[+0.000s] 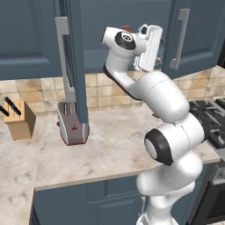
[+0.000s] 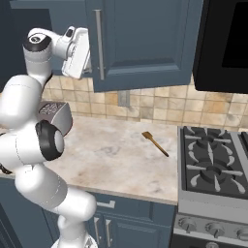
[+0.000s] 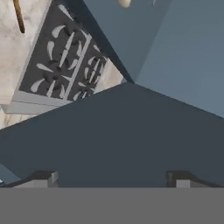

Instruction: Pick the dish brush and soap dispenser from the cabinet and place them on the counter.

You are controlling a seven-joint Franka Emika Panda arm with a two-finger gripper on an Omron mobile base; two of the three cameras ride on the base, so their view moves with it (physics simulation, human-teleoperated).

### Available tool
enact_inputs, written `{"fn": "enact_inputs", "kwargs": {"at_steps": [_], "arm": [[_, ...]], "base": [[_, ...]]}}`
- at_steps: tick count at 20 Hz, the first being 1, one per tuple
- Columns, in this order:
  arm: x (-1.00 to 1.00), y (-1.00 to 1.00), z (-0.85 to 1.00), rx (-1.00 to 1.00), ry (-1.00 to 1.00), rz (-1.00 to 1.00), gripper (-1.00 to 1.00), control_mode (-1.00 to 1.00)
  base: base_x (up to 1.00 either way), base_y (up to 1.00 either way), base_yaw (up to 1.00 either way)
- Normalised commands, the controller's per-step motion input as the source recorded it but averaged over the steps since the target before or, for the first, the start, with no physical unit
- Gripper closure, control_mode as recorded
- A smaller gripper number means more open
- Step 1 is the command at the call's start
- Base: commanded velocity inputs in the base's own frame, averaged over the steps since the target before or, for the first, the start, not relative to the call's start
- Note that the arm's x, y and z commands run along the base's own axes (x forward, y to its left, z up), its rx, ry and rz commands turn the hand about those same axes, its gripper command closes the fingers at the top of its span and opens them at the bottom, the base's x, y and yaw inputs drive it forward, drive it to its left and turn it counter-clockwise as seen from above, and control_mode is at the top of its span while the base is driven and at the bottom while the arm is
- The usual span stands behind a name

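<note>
The dark blue cabinet [image 1: 193, 35] hangs over the beige marbled counter [image 1: 110, 149]. Its left door [image 1: 77, 66] stands open, edge-on to the camera. My arm reaches up into the opening, and the white hand [image 1: 150, 46] sits at the shelf's front between the doors. In the hand view my gripper [image 3: 111, 177] is open, its tips wide apart with nothing between them, facing a blue panel. A small pale rounded thing [image 3: 124, 2] shows at the top edge; I cannot tell what it is. An orange bit [image 1: 126, 28] peeks over my wrist. The dish brush and soap dispenser are otherwise hidden.
A toaster [image 1: 72, 127] stands on the counter under the open door, with a knife block [image 1: 19, 118] to its left. An orange-brown stick utensil [image 2: 156, 143] lies near the stove [image 2: 213, 164]. A black appliance [image 2: 227, 38] hangs above the stove.
</note>
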Motion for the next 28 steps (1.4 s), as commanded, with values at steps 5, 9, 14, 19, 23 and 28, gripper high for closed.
{"fn": "enact_inputs", "kwargs": {"at_steps": [5, 9, 14, 19, 23, 28], "arm": [[-0.59, -0.48, -0.02, 0.00, -0.01, -0.17, -1.00, -1.00], [-0.58, -0.53, -0.05, 0.00, 0.00, -0.17, -1.00, -1.00], [-0.52, -0.65, -0.07, 0.00, -0.05, -0.13, -1.00, -1.00], [-0.33, -0.69, -0.04, 0.00, -0.12, -0.10, -1.00, -1.00], [-0.30, -0.63, -0.17, -0.03, -0.16, -0.01, -1.00, -1.00], [-0.26, -0.55, -0.16, -0.06, -0.13, 0.01, -1.00, -1.00]], "base": [[0.00, 0.00, 0.00], [0.00, 0.00, 0.00], [0.00, 0.00, 0.00], [0.00, 0.00, 0.00], [0.00, 0.00, 0.00], [0.00, 0.00, 0.00]]}}
